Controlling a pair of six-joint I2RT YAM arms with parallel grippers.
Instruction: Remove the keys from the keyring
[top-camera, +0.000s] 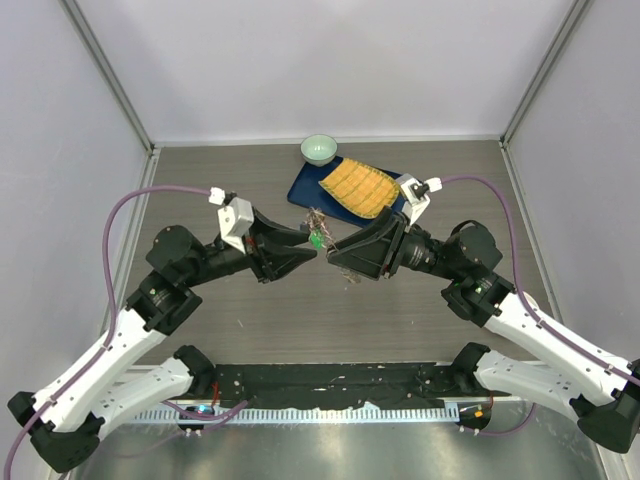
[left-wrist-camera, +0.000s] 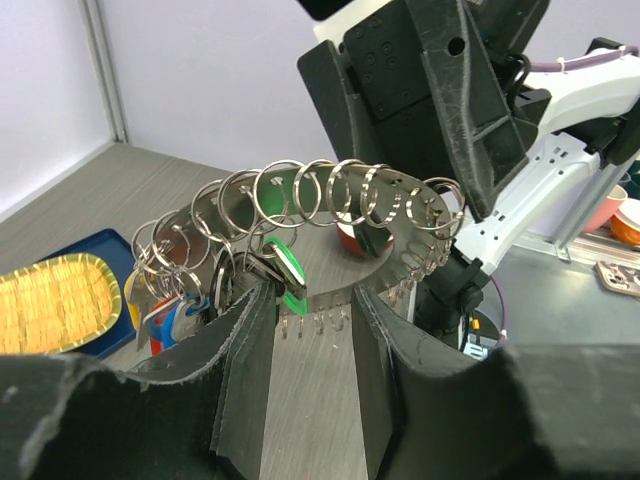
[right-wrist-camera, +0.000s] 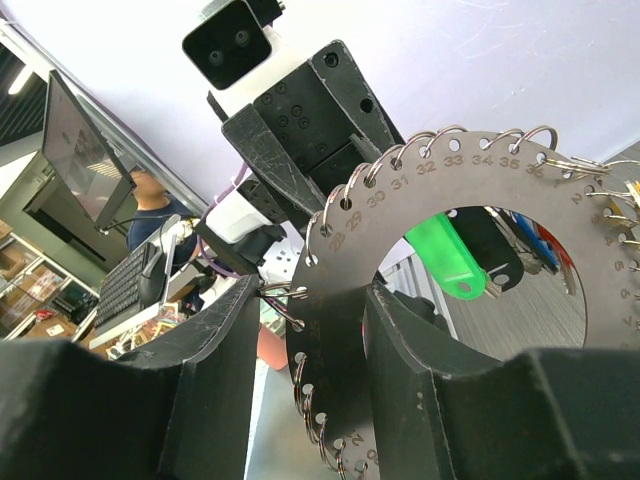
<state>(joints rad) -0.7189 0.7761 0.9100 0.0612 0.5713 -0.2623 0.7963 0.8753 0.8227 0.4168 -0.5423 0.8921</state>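
The keyring (right-wrist-camera: 470, 165) is a flat grey metal ring with numbered holes and small split rings along its edge. My right gripper (right-wrist-camera: 312, 300) is shut on its lower left part and holds it above the table. The keys (left-wrist-camera: 175, 300) hang bunched on the far side, among them one with a green plastic head (left-wrist-camera: 290, 272) and ones with red and blue heads. My left gripper (left-wrist-camera: 312, 305) is open. Its left fingertip (left-wrist-camera: 258, 300) sits right by the green-headed key. From above, both grippers meet at the keyring (top-camera: 319, 232): the left gripper (top-camera: 306, 250) and the right gripper (top-camera: 336, 254).
A dark blue tray (top-camera: 303, 188) with a yellow woven mat (top-camera: 358, 188) lies at the back, with a small pale green bowl (top-camera: 319, 149) behind it. Grey walls close off both sides and the back.
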